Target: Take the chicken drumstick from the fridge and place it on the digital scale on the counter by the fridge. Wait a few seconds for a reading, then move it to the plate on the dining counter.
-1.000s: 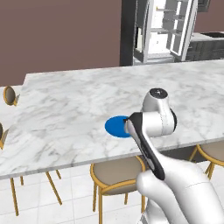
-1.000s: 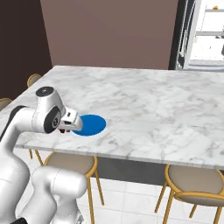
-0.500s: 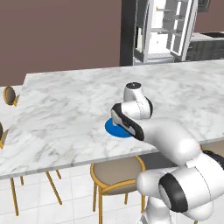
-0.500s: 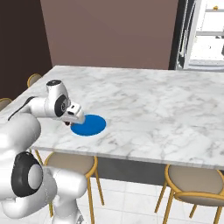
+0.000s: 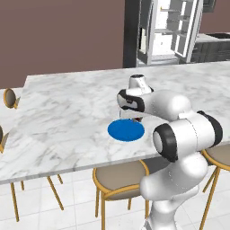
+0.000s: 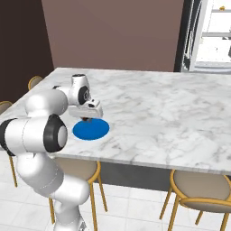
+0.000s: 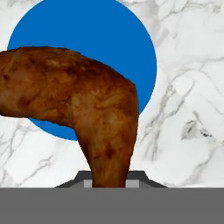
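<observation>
My gripper [image 5: 135, 118] hangs just above the far right rim of the blue plate [image 5: 126, 130] on the dining counter [image 5: 67, 103], shut on the chicken drumstick [image 5: 137, 119]. In the hand view the reddish-brown drumstick [image 7: 74, 105] rises from between my gripper's [image 7: 109, 178] fingers by its thin end, its thick end bending left over the plate [image 7: 87, 30]. From the right base view, the gripper [image 6: 86, 119] holds the drumstick [image 6: 87, 120] over the plate's [image 6: 91, 129] back edge. The white fridge [image 5: 168, 29] stands open behind the counter. The digital scale is out of view.
Yellow-legged round-seat chairs [image 5: 120, 179] [image 6: 200, 191] are tucked under the counter's near edge, and another chair [image 5: 10, 98] stands at its left end. A dark brown wall [image 6: 113, 31] rises behind the marble top [image 6: 158, 108]. The fridge [image 6: 214, 40] is at the far right.
The arm has swung forward and its hand has moved from beside the plate's near right edge to above the plate's far rim. The drumstick stays in the grip.
</observation>
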You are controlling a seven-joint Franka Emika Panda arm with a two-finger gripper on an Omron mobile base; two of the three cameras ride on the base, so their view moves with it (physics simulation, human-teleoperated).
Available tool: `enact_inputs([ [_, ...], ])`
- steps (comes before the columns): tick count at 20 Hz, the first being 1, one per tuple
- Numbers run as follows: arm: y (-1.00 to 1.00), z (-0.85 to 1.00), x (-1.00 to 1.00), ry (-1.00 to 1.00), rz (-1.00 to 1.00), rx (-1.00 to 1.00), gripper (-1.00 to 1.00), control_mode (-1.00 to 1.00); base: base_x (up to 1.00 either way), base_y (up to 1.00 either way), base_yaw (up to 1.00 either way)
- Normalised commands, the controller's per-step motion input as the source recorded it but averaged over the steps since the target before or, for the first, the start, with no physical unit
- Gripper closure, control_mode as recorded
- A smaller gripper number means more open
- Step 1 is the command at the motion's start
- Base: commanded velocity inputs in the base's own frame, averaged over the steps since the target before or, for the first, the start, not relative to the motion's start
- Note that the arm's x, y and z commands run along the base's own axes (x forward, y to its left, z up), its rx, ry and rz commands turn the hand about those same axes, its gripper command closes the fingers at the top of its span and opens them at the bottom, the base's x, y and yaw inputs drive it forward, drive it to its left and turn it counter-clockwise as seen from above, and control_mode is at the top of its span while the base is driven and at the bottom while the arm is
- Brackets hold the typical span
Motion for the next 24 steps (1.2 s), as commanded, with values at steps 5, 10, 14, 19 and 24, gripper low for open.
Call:
enact_inputs([
  [5,0.02,-0.62,0.13,-0.20,0.15,0.10,1.00,-1.00,0.00,0.00,0.00],
  [10,0.01,-0.03,0.56,-0.03,0.18,0.12,1.00,-1.00,0.00,0.00,0.00],
  [14,-0.01,0.00,0.42,0.12,0.22,0.01,1.00,-1.00,0.00,0.00,0.00],
  [19,0.02,-0.21,0.12,0.01,0.06,-0.01,1.00,-1.00,0.00,0.00,0.00],
  [24,0.14,-0.45,0.08,0.00,0.00,-0.05,1.00,-1.00,0.00,0.00,0.00],
])
